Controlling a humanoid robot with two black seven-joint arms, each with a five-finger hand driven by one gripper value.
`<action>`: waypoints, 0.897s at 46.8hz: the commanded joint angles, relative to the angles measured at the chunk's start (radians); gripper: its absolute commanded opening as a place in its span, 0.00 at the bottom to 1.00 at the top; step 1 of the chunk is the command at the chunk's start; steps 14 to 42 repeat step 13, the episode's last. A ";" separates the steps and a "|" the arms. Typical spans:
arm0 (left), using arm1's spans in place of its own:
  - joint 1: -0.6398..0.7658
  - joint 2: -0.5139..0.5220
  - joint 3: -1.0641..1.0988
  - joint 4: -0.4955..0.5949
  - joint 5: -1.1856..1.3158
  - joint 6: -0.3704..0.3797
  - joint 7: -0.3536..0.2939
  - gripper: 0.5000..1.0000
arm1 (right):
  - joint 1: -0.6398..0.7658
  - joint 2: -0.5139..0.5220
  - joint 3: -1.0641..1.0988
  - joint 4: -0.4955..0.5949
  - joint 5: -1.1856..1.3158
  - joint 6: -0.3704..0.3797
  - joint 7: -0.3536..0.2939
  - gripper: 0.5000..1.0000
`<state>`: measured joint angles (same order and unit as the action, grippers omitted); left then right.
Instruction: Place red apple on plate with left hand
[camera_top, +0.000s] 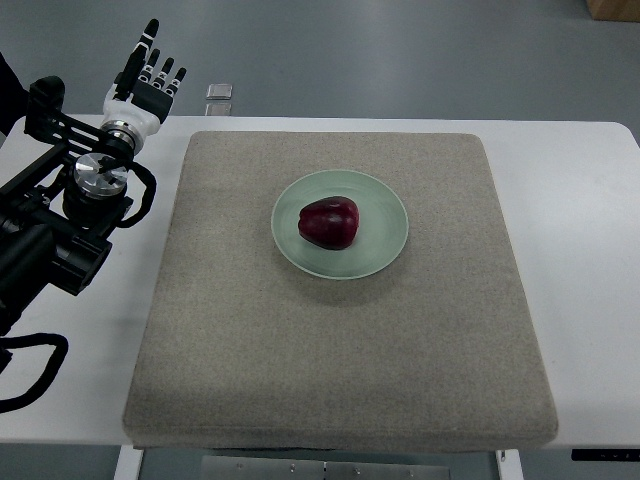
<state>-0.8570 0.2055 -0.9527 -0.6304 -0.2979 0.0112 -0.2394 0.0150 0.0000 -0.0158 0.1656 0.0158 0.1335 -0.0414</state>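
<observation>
The red apple (329, 222) sits on the green plate (385, 255) mid-mat (340, 350), nothing crowding it, while the left hand (148, 82) hovers well apart at the table's (580, 220) far-left edge, fingers apparently straight and empty.

left hand (148, 78) | raised at upper left; fingers extended, empty

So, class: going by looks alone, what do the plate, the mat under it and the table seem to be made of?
Plate: pale green, smooth, evenly matte with a thin rim; probably glazed ceramic or frosted glass.
Mat: beige-grey, speckled woven texture, soft rounded edges; looks like fabric over padding.
Table: flat white with a faint sheen; likely laminate or painted board, though that stays open.
</observation>
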 joint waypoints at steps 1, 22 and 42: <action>-0.002 -0.001 -0.001 0.017 0.072 0.003 0.000 1.00 | -0.001 0.000 -0.001 0.009 0.000 0.000 0.000 0.86; -0.004 -0.024 0.000 0.023 0.226 0.003 0.000 1.00 | -0.003 0.000 -0.003 0.014 -0.004 0.002 -0.003 0.86; -0.004 -0.024 0.000 0.023 0.226 0.003 0.000 1.00 | -0.003 0.000 -0.003 0.014 -0.004 0.002 -0.003 0.86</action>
